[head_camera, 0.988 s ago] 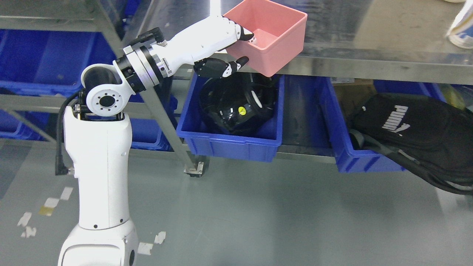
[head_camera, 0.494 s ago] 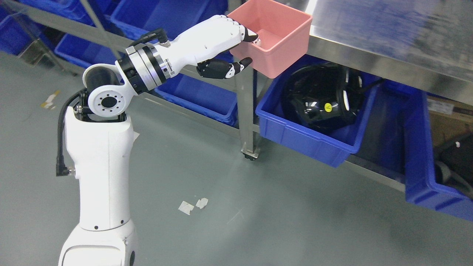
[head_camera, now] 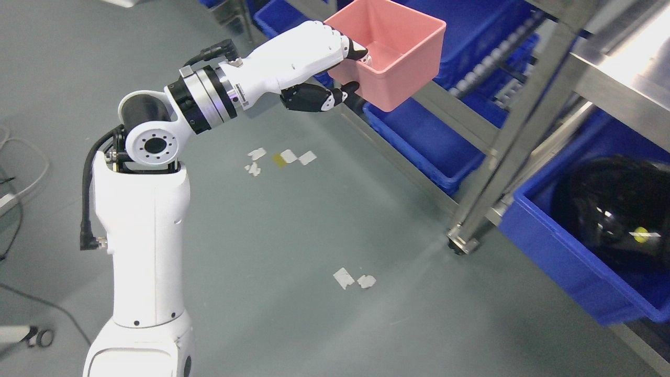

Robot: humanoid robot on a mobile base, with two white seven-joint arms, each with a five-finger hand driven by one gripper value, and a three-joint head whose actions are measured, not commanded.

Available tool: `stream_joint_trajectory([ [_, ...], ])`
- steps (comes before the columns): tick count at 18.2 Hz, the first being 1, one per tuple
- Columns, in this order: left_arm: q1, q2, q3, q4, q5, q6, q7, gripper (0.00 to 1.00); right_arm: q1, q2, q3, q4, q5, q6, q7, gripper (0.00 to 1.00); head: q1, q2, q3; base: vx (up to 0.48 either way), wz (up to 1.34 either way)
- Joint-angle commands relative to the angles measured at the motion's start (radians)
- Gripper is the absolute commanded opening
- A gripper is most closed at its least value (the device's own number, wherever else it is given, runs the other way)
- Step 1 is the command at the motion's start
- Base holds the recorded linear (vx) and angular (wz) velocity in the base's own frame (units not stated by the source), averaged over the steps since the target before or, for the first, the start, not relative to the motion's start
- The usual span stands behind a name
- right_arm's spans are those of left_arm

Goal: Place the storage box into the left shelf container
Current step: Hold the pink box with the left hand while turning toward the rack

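Within left robot hand (head_camera: 319,63): upright storage box (head_camera: 390,52)

Grey-green floor (head_camera: 293,220) fills most of view, w/ white tape scraps (head_camera: 355,279) at 6 o'clock and more, one yellow, nr centre. Steel shelf rack (head_camera: 515,120) runs 12 to 4 o'clock, its leg's foot at 4. Blue bins (head_camera: 570,262) on lower tier. Black cables (head_camera: 15,209) at 9.

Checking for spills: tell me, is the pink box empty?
Looks empty: the pink box in the left hand shows only bare floor inside.
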Motion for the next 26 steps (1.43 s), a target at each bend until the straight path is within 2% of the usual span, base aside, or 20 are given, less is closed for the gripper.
stream_joint_trajectory([
  [1, 0.038, 0.017, -0.028, -0.005, 0.001, -0.002, 0.005, 0.01, -0.018, -0.017, 0.000, -0.017, 0.000, -0.001, 0.000, 0.99, 0.0000, 0.000, 0.000, 0.174, 0.96],
  [12, 0.084, 0.017, -0.039, -0.003, -0.001, -0.013, 0.028, 0.02, -0.018, -0.017, 0.000, -0.017, 0.000, -0.001, 0.000, 0.99, 0.0000, 0.000, 0.000, 0.262, 0.82],
  [26, 0.135, 0.017, -0.073, -0.003, 0.001, -0.040, 0.021, 0.02, -0.018, -0.017, 0.000, -0.017, 0.000, -0.001, 0.000, 0.99, 0.0000, 0.000, 0.000, 0.405, 0.28],
])
